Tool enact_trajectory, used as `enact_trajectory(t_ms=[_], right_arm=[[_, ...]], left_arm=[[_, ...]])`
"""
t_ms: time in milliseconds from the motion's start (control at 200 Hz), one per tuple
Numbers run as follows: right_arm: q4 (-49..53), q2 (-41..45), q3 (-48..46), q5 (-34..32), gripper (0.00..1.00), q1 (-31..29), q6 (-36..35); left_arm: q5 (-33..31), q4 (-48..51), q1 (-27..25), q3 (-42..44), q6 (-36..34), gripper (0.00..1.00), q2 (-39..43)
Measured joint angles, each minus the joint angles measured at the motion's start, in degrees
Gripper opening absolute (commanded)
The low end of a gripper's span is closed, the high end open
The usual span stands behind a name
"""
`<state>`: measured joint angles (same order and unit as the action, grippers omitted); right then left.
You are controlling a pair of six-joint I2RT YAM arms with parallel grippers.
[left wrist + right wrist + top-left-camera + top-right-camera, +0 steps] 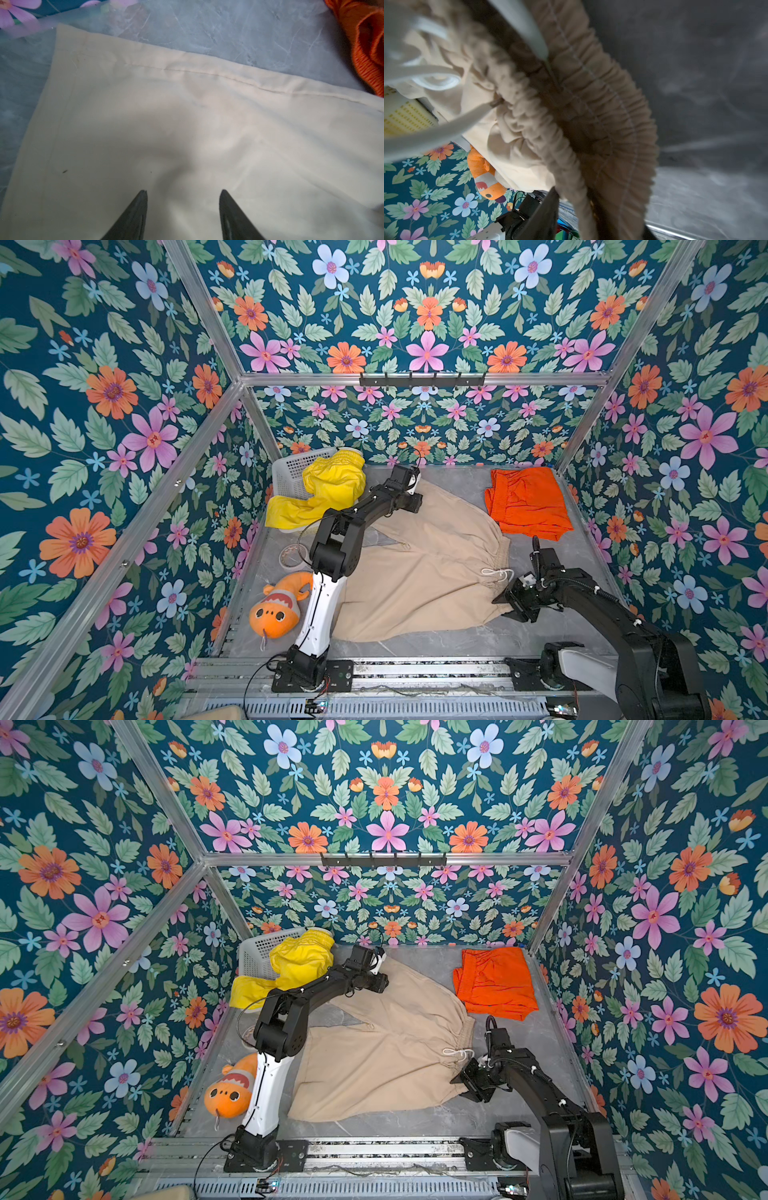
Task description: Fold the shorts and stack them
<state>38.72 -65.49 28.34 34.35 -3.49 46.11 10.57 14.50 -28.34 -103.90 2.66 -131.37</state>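
Observation:
The beige shorts (424, 572) (386, 1052) lie spread across the middle of the table, waistband and white drawstring (498, 573) to the right. My right gripper (505, 605) (583, 207) is at that waistband (591, 104) and closing on its gathered edge; one finger (548, 207) shows, the other is hidden by the cloth. At the far leg, my left gripper (417, 505) (184, 191) stands open just over the beige cloth (187, 124) near the hem. The orange shorts (528, 502) (365, 41) lie folded at the back right. The yellow shorts (328, 485) hang out of the basket.
A white perforated basket (291, 472) stands tipped in the back left corner. An orange plush fish (278, 610) (485, 176) lies at the front left beside the left arm. A roll of tape (293, 556) lies between them. Floral walls close in three sides.

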Motion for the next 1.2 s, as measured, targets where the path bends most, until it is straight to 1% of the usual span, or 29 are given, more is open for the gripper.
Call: enact_trajectory(t_ms=[105,200,335,435,625,690,840,1015,1200], right_arm=[[-0.2,0.9,0.1,-0.1,0.15,-0.1,0.7],[-0.3,2.7,0.8,-0.2,0.09,-0.1,1.5],[-0.3,3.9,1.4,-0.3,0.08,-0.1,1.9],[-0.3,4.3,2.1,-0.3,0.08,-0.1,2.1],[0.6,5.0,3.1,-0.5,0.08,-0.1,1.7],[0.6,5.1,3.3,-0.5,0.08,-0.1,1.6],[0.6,5.3,3.2,-0.5,0.09,-0.1,1.3],[0.4,5.1,2.6,-0.2,0.09,-0.2,0.4],[0.0,5.2,2.2,0.0,0.09,-0.2,0.4]], left_arm=[[0.0,0.2,0.0,3.6,1.6,0.59,5.0],[0.0,0.3,0.0,9.6,4.4,0.59,12.3],[-0.1,2.1,0.0,19.8,11.2,0.58,24.7],[0.1,4.7,-0.1,28.7,18.5,0.58,34.6],[1.1,14.6,-0.1,45.8,37.2,0.59,51.7],[0.8,19.0,-0.2,50.0,43.0,0.59,57.4],[-2.7,28.5,-0.2,56.4,53.0,0.58,70.7],[-2.6,39.2,-0.6,64.1,61.5,0.54,79.6],[-1.4,46.4,-1.0,68.2,67.9,0.54,85.3]])
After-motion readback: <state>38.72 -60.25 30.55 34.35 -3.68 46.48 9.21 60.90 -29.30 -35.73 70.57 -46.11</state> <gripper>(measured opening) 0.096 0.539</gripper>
